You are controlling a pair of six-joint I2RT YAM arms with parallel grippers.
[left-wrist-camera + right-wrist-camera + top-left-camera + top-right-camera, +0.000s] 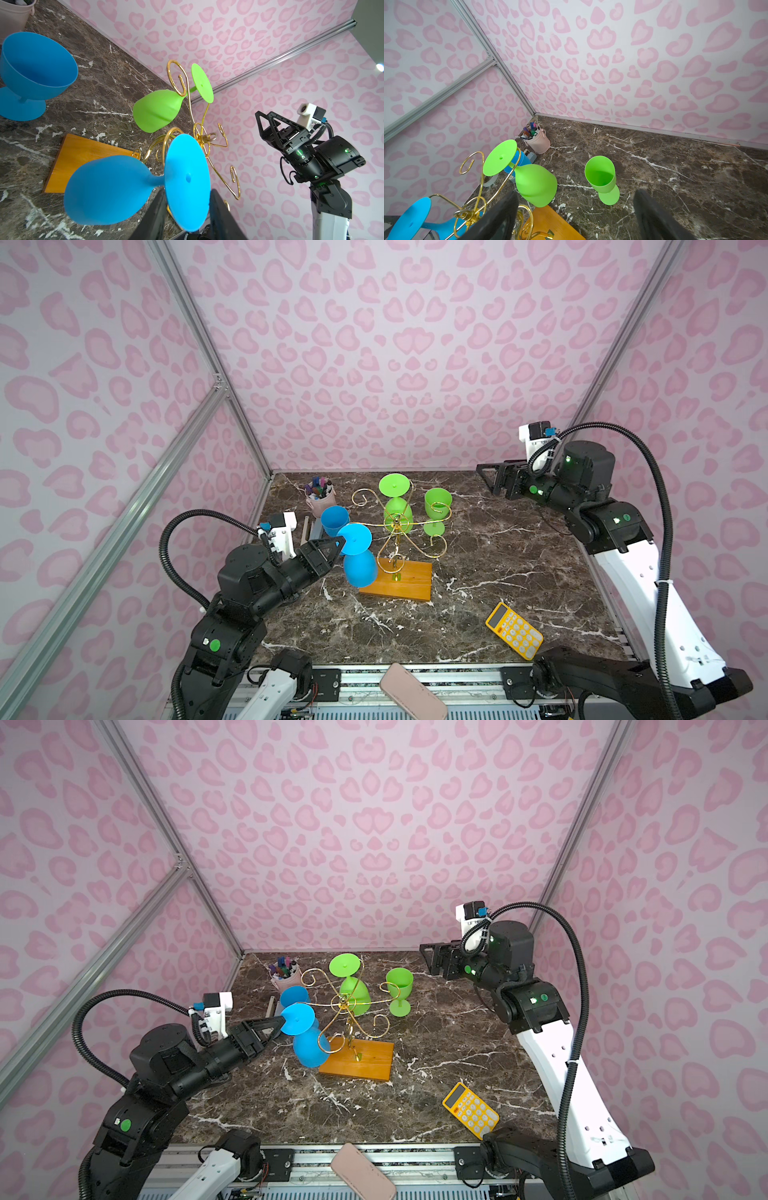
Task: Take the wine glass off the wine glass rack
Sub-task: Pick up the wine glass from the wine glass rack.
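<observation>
The wine glass rack (399, 581) is gold wire on an orange wooden base, mid-table, and also shows in the other views (360, 1058) (204, 137) (471, 214). A blue wine glass (360, 562) (309, 1049) (108, 187) hangs upside down from its left arm. My left gripper (341, 542) (282, 1021) (188, 192) has its fingers apart on either side of that glass's foot, close against it. A green wine glass (398, 512) (536, 185) hangs at the rack's back. My right gripper (486, 479) (427, 960) (576, 194) hovers wide open at the back right, holding nothing.
A blue glass (334, 520) and a green glass (437, 506) stand upright on the marble table, left and right of the rack. A pink pen cup (320, 497) sits back left, a yellow calculator (514, 630) front right, and a pink case (411, 691) on the front rail.
</observation>
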